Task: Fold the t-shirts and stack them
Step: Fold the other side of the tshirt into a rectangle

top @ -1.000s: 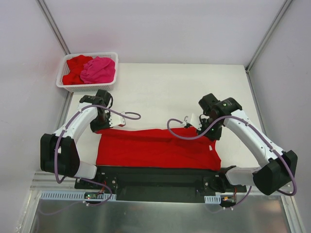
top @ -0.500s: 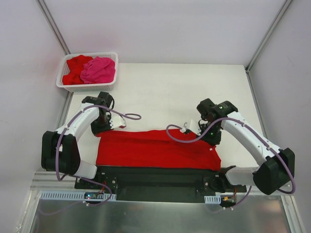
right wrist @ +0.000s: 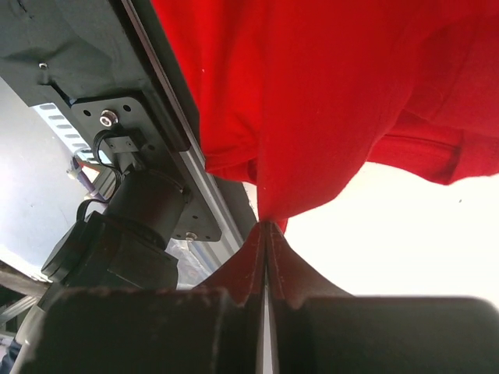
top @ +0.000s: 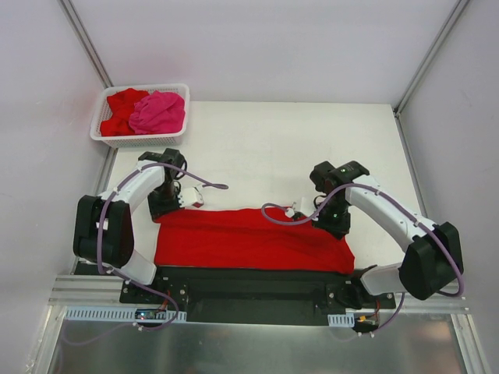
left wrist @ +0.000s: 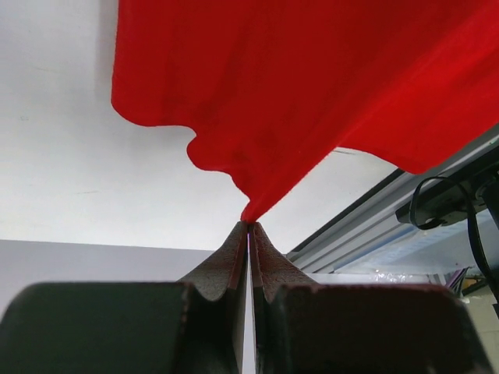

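At far left: basket (top: 139,140), pink t-shirt (top: 158,113) inside | spread red t-shirt (top: 249,241) nearer

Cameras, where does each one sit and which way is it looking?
Top external: above and behind the arms, looking down on the table; shows both arms, left end effector and right end effector gripping the red t-shirt, basket at far left.
Left wrist: on the left arm's wrist, looking along its own shut fingers at pinched red cloth.
Right wrist: on the right arm's wrist, looking along its own shut fingers at pinched cloth.
Shared: every view shows that t-shirt.
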